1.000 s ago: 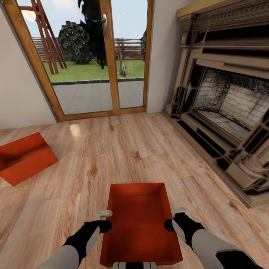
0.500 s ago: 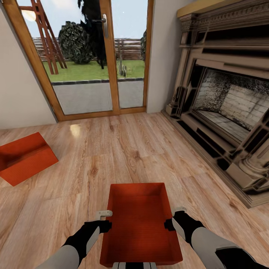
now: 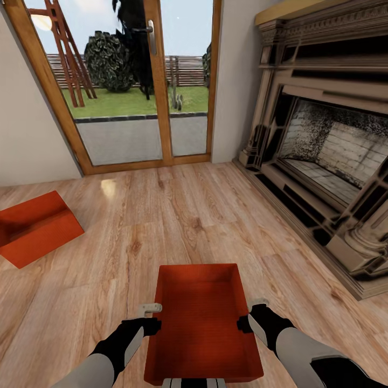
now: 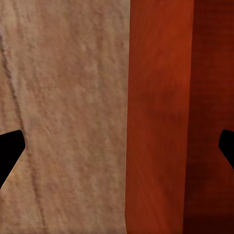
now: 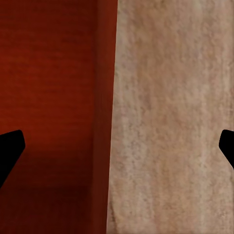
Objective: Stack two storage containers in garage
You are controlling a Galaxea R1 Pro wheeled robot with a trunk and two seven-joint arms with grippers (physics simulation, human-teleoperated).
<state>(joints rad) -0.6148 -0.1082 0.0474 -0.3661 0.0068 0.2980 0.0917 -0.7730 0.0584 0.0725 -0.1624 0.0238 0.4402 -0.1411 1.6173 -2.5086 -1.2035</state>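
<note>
Currently the robot is standing in the living room, and the job is only beginning: both storage containers are sitting on the wood-plank floor [image 3: 205, 215]. Going left to right, the second container [image 3: 35, 226] is resting at about nine o'clock in the head view, well apart from the arms, partly cut by the picture's edge. Behind it, at eleven to twelve o'clock, the glass door [image 3: 134, 81] is showing a garden.

Next comes the left gripper [image 3: 151, 318], sitting at seven o'clock against the left long wall of the near container [image 3: 202, 318], which is lying at six o'clock just ahead of the robot. In the left wrist view the dark fingertips [image 4: 9, 151] are standing spread wide, with the container's wall [image 4: 156, 122] running between them, so the claw is released, not yet clamped. The right gripper [image 3: 250, 315] is mirroring this at five o'clock on the opposite wall; its fingertips [image 5: 9, 151] are likewise apart, straddling the rim [image 5: 105, 117]. The fireplace [image 3: 323, 140] is filling two to four o'clock.

The step in hand looks like a two-handed pinch of the side walls. To do it well, both claws should be closing together, at matching points along the walls, seated deep enough that the thin plastic does not slip. Lifting level matters, since an uneven grip would be tilting the bin.
</note>
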